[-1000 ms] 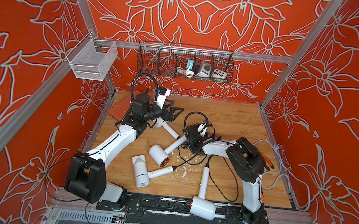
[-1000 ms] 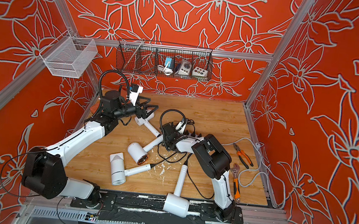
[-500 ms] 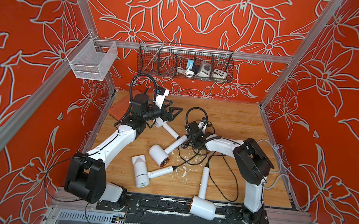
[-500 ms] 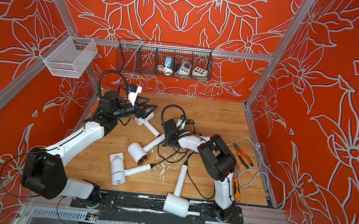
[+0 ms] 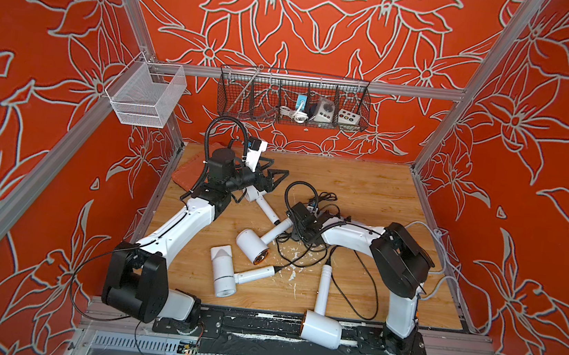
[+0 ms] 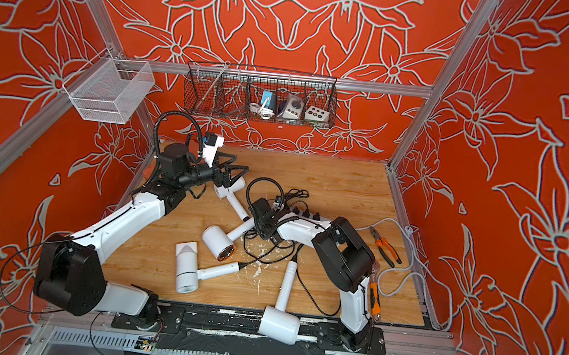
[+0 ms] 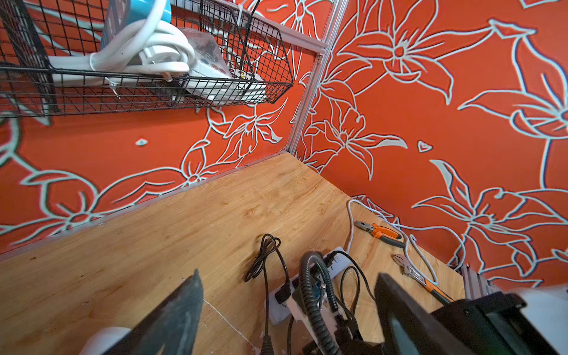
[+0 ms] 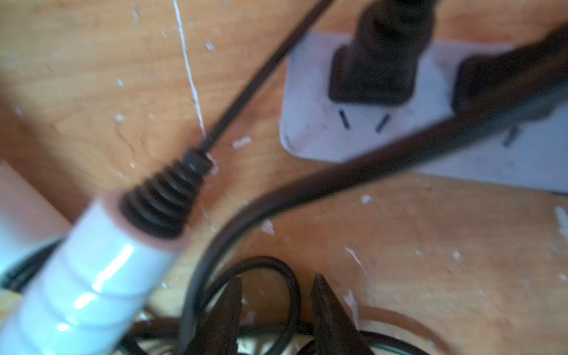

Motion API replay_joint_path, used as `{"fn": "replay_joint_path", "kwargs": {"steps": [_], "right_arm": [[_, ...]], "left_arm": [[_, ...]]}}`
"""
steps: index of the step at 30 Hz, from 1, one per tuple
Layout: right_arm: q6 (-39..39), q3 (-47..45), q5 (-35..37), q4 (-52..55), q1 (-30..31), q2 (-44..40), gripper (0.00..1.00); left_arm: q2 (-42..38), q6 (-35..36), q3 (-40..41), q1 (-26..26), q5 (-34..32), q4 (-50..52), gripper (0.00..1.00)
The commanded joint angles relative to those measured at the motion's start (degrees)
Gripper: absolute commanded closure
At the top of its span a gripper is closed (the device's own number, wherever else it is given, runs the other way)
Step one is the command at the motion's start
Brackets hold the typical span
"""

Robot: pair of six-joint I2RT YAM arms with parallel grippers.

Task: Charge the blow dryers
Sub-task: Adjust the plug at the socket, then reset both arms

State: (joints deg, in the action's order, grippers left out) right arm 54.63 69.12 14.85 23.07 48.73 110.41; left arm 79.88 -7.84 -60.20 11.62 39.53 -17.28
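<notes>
dryers [image 5: 252, 245]: four lie on table [image 5: 364, 194], cords [image 8: 307, 184] tangled by strip [image 8: 430, 138], some plugs [image 8: 372, 76] seated | right hand [image 8: 276, 292]: half open, straddling a cord loop [image 8: 264, 260], gripping nothing, likely hunting a plug | left hand [image 5: 277, 178]: wide open, empty, parked above far dryer [image 5: 267, 209]

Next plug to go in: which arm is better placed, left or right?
Likely right. The right gripper hangs open over the thin black cords beside the flat white power strip; the left gripper is open too, but farther from it.
</notes>
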Motion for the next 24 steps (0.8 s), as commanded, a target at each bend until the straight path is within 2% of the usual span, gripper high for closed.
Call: {"fn": "replay_joint_path", "kwargs": {"steps": [1, 4, 10, 12, 14, 16, 18, 21, 22, 23, 24], "right_arm": [[-0.5, -2.0, -1.6, 14.9, 0.5, -3.3, 0.6], [-4.1, 0.9, 2.1, 20.0, 0.4, -11.5, 0.6], [-11.4, 9.3, 4.4, 27.2, -1.1, -28.1, 0.62], [-13.4, 10.8, 3.9, 28.6, -4.2, -32.7, 0.62], [-16.4, 10.7, 1.6, 28.5, -10.5, -37.4, 0.62], [-21.0, 7.8, 0.9, 25.4, -17.6, -41.7, 0.6], [-28.0, 3.2, 3.9, 19.8, -21.9, -45.5, 0.54], [-37.6, -5.8, 16.5, 9.3, -23.5, -50.1, 0.44], [-39.5, -9.3, 21.8, 5.3, -23.6, -51.4, 0.35], [-42.5, -13.6, 25.4, 0.3, -23.9, -52.8, 0.34], [-47.8, -18.4, 27.5, -6.6, -24.1, -54.0, 0.29]], "left_arm": [[-1.3, -0.5, 0.6, -0.4, 0.7, -2.0, 0.14], [-1.4, -0.9, 1.0, -0.5, 0.7, -2.7, 0.14], [-1.6, -0.1, 2.1, -0.5, -0.2, -3.7, 0.14], [-2.2, 0.8, 2.9, -0.5, -0.9, -4.3, 0.14], [-3.1, 1.3, 4.7, -0.5, -3.0, -6.1, 0.14], [-4.1, 1.4, 6.1, -0.5, -4.6, -7.2, 0.14], [-5.5, 0.6, 8.4, -0.5, -5.9, -9.1, 0.14], [-9.5, -1.3, 13.6, -0.6, -12.1, -12.0, 0.12], [-11.2, -2.0, 15.4, -0.7, -16.0, -12.0, 0.02], [-13.0, -2.3, 17.3, -0.8, -19.8, -12.2, 0.01], [-14.7, -2.5, 19.0, -1.0, -23.2, -12.3, 0.01]]}}
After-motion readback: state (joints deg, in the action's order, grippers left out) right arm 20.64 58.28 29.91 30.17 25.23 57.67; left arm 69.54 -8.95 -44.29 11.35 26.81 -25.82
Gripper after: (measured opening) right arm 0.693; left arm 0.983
